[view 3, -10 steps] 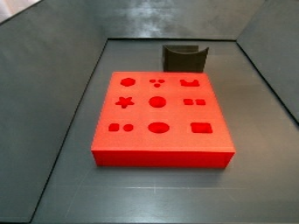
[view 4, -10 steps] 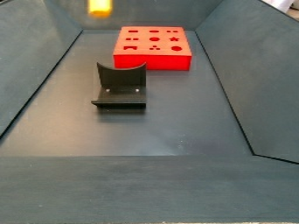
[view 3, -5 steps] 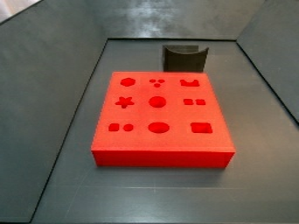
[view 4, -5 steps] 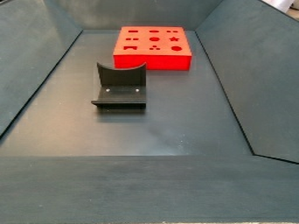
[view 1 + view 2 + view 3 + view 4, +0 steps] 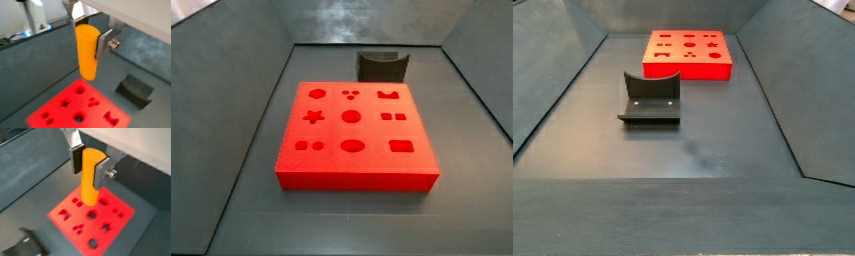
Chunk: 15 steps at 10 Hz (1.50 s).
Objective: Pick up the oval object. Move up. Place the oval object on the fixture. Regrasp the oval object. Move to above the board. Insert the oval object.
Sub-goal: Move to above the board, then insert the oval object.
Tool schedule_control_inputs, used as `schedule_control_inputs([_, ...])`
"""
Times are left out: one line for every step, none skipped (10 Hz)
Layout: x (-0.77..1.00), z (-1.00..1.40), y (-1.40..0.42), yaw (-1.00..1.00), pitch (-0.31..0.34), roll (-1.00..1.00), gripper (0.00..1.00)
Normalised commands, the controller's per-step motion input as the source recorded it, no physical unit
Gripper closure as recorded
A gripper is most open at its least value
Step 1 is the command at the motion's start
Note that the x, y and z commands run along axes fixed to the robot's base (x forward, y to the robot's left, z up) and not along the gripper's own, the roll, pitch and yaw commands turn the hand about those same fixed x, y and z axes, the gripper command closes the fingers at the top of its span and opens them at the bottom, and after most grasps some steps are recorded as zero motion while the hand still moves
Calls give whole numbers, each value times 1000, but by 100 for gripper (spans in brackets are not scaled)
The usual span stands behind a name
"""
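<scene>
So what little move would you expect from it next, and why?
Probably a slow move straight down toward the board. In both wrist views the gripper is shut on the oval object, which hangs upright high above the board's holes; neither side view shows the gripper at all. Whether it sits exactly over the oval hole I cannot tell, so a small sideways correction may come first.

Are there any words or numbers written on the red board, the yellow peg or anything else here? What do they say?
No words, numbers or labels can be read anywhere.
The board carries only cut-out shapes, no writing.
The oval object, held in the gripper high above the board in both wrist views, is plain yellow-orange.
The fixture is plain dark, with no marks.
</scene>
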Motion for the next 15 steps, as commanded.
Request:
schedule_control_inputs([-166, 53, -201, -14, -17, -356, 100])
schedule_control_inputs([-117, 40, -141, -16, -15, -273, 100])
schedule_control_inputs([0, -9, -74, 0, 0, 0, 100])
schedule_control_inputs([0, -54, -6, 0, 0, 0, 100])
schedule_control_inputs([240, -569, -337, 0, 0, 0, 100])
schedule_control_inputs([349, -703, -271, 0, -3, -13, 100])
schedule_control_inputs([151, -860, -289, 0, -114, 0, 100])
schedule_control_inputs([111, -769, -197, 9, -166, 0, 100])
schedule_control_inputs([29, -826, -203, 26, -190, 46, 100])
schedule_control_inputs([77, -823, -171, 34, -179, 34, 100])
schedule_control_inputs([186, -780, -129, 40, -166, 27, 100])
schedule_control_inputs([126, -729, -83, 63, -203, 4, 100])
schedule_control_inputs([151, -737, -51, 106, -203, 0, 100])
schedule_control_inputs([91, -714, -100, 69, -216, 0, 100])
schedule_control_inputs([3, -663, -171, 31, -219, 0, 100])
